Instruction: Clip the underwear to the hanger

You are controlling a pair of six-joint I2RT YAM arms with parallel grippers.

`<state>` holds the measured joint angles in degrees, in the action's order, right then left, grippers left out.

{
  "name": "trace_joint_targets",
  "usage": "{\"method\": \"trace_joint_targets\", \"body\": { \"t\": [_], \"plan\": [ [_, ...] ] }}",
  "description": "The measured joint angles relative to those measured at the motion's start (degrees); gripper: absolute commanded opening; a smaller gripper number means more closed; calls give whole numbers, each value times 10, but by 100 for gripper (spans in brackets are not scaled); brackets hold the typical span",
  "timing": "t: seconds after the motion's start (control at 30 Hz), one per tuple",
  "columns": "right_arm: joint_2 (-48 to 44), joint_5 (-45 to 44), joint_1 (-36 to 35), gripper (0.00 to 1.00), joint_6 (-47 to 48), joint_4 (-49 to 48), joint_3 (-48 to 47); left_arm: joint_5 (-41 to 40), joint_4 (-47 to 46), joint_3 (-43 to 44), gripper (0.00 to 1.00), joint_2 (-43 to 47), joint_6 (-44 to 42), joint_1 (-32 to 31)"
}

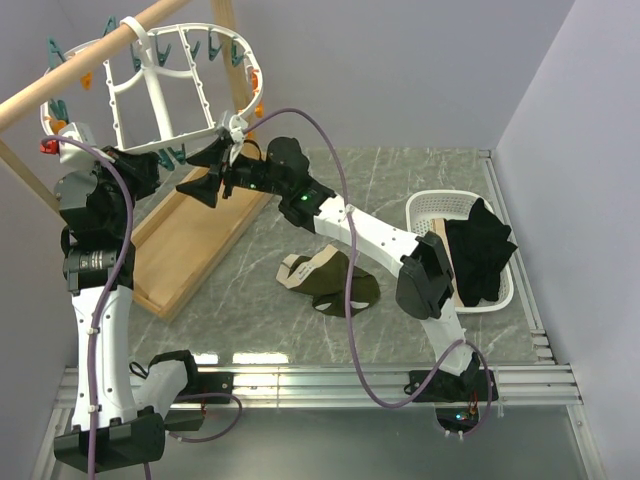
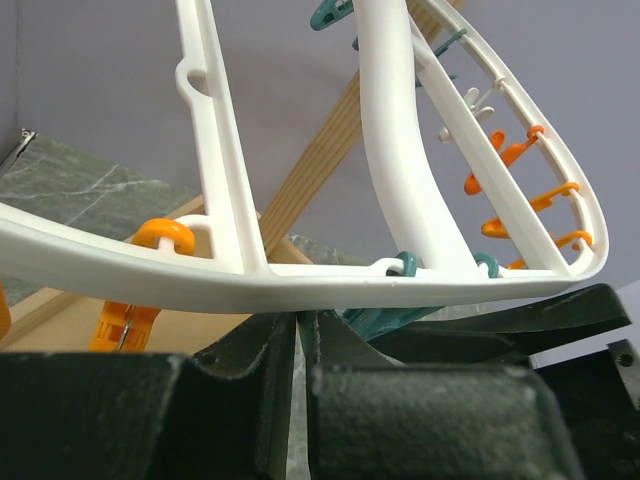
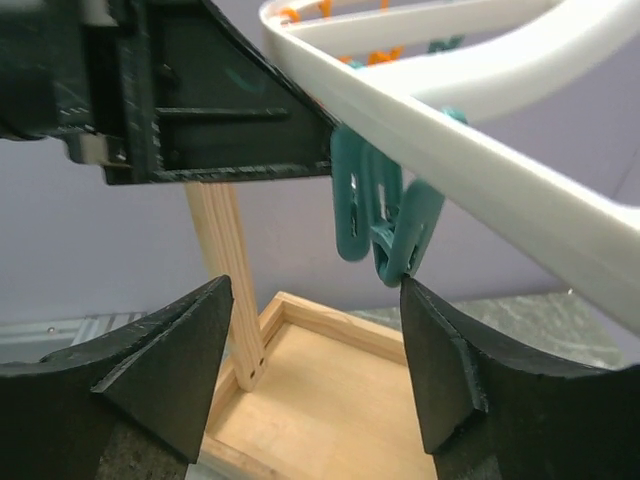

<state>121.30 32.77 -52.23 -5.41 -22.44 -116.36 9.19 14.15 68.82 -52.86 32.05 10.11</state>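
Note:
The underwear (image 1: 335, 285), olive-green with a beige lining, lies on the marble table, apart from both grippers. The white hanger (image 1: 158, 95) hangs from the wooden pole at the upper left. My left gripper (image 1: 148, 162) is shut, its tips (image 2: 300, 325) right under the hanger's lower rim (image 2: 250, 285); nothing shows between the jaws. My right gripper (image 1: 212, 170) is open and empty beneath the same rim (image 3: 480, 160). In the right wrist view (image 3: 315, 330) a dangling teal clothespin (image 3: 385, 215) touches the tip of the right-hand finger (image 3: 440, 350).
The wooden pole (image 1: 70, 80) and its tray base (image 1: 190, 240) stand at the left. A white basket (image 1: 430, 200) at the right holds a black garment (image 1: 480, 250) and a tan cloth (image 1: 443, 258). An orange clothespin (image 2: 125, 325) hangs near my left gripper.

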Motion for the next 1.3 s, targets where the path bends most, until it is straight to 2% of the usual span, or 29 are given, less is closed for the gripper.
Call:
{"method": "trace_joint_targets", "body": {
  "t": [0.13,0.3,0.47,0.9,1.3],
  "plan": [
    [1,-9,0,72,-17,3,12,0,2,1,9,0,2,0],
    [1,-8,0,65,-31,5,56,0,3,3,8,-1,2,0],
    [1,-4,-3,65,-38,23,77,2,3,3,8,-1,2,0],
    [9,-47,-10,63,-35,-29,6,8,8,6,6,-1,2,1],
    [46,-67,-21,61,-12,-36,-29,16,9,6,6,0,3,1]
  ]
}}
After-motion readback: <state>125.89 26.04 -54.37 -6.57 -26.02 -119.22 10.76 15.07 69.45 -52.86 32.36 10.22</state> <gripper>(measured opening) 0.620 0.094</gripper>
